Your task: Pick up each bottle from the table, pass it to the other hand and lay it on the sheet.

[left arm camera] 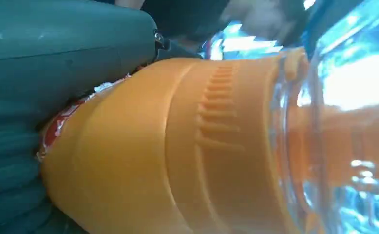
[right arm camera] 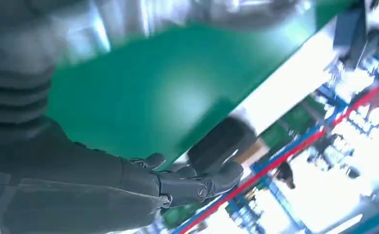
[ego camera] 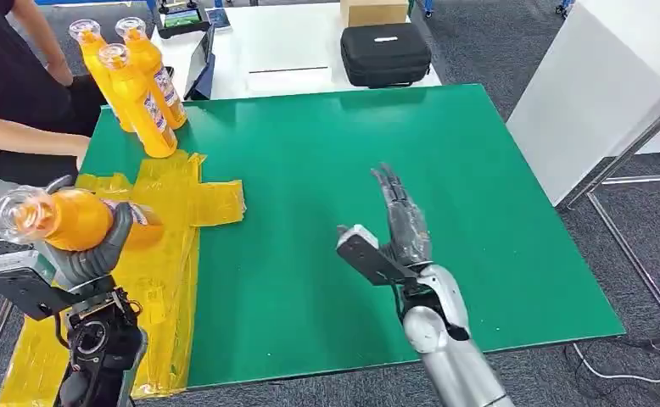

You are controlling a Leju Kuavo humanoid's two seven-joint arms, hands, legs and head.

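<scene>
Left hand [ego camera: 89, 254] grips orange bottle [ego camera: 59, 219], held on its side above yellow sheet [ego camera: 170, 254], clear cap end toward table's left edge. Right hand [ego camera: 399, 225] over green table [ego camera: 327, 153], fingers straight and spread, holding nothing. Three more bottles [ego camera: 136, 80] upright at far left corner, beside person [ego camera: 13, 93].

Held bottle [ego camera: 72, 219]: glossy orange plastic, ribbed shoulder, clear shiny cap. Three standing bottles [ego camera: 136, 85]: same glossy plastic, printed labels. Sheet [ego camera: 165, 246]: thin yellow translucent film, wrinkled, shiny. Table mat [ego camera: 352, 170]: green, smooth, slight sheen. Left hand [ego camera: 97, 250]: matt grey ribbed cover. Right hand [ego camera: 403, 225]: dark grey fingers in shiny clear film, silver metallic forearm. Black case [ego camera: 386, 52]: matt fabric-like shell.
</scene>
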